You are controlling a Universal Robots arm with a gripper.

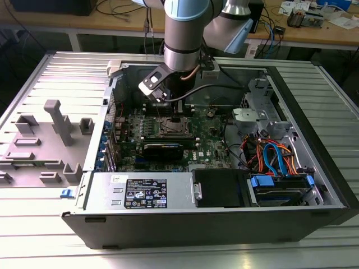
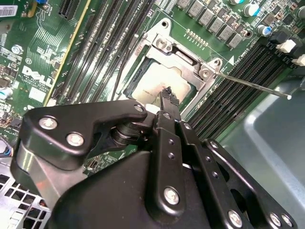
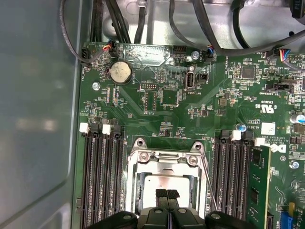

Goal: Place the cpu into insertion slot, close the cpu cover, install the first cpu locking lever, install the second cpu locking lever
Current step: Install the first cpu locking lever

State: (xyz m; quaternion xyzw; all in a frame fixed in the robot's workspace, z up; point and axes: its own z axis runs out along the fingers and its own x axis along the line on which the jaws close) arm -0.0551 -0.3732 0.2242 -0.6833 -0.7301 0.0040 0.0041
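Exterior view: the gripper [image 1: 178,115] is seen at upper centre. In the first wrist view its fingers [image 3: 162,195] are closed together over the cpu [image 3: 151,183], framed by the cpu cover [image 3: 164,160].

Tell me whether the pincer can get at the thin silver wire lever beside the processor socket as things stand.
Probably yes. The pincer hangs just over the dull silver square chip, and the thin silver wire lever sticks out free right beside it, with nothing lying across it.

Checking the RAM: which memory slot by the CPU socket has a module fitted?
The outermost slot of the bank away from the grey case wall: it holds a green module; the other slots are bare black.
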